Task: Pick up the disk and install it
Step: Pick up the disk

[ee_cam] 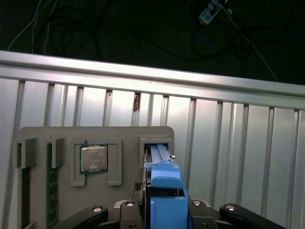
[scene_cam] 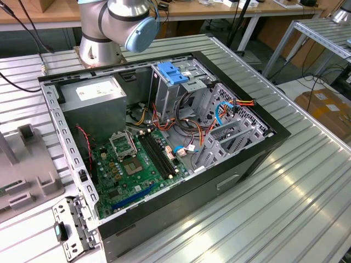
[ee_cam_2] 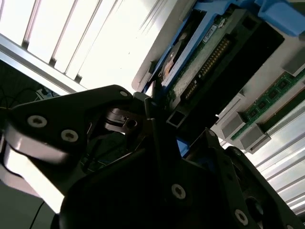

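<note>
Above ribbed metal table, hand narrow, tight around the disk, edge-on in grey holder.

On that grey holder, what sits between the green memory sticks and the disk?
A square silver processor chip, in its own recess, apart from the disk, in the first wrist view.
</note>
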You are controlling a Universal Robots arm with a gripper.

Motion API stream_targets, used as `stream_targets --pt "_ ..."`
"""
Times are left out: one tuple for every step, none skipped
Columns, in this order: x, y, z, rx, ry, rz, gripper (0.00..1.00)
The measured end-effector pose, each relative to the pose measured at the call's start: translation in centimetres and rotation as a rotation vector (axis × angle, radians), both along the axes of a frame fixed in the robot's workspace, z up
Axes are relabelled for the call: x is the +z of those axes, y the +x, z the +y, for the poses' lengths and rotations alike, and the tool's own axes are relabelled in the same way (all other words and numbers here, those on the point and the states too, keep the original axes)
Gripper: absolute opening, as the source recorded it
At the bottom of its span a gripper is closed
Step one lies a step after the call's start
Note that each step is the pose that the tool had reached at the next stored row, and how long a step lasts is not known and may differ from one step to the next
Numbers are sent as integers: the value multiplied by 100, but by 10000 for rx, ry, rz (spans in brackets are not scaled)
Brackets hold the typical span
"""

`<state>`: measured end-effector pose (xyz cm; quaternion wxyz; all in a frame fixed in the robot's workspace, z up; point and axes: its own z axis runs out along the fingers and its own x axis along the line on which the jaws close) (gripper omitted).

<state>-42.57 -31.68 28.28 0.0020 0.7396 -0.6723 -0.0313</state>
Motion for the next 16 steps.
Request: stream_targets --pt "0 0 4 0 1 -1 37" --pt "0 1 5 0 2 0 37" --pt "1 1 5 0 5 -1 37" --pt "3 1 5 0 7 -1 37" --pt "15 0 6 -1 10 1 37" --pt "22 0 6 -1 11 0 37" --pt "32 0 6 -1 11 0 37" --pt "45 0 6 -1 14 -1 37" --pt "54 0 6 -1 15 -1 37" --pt "64 0 6 -1 18 -1 37" --pt "71 0 6 0 20 -1 37" --pt "83 0 6 -1 23 -1 37" --pt "92 0 6 -1 25 -1 37" --pt "99 0 6 0 27 0 37" --pt "108 0 6 0 30 0 37" --pt "115 0 6 -1 32 0 37"
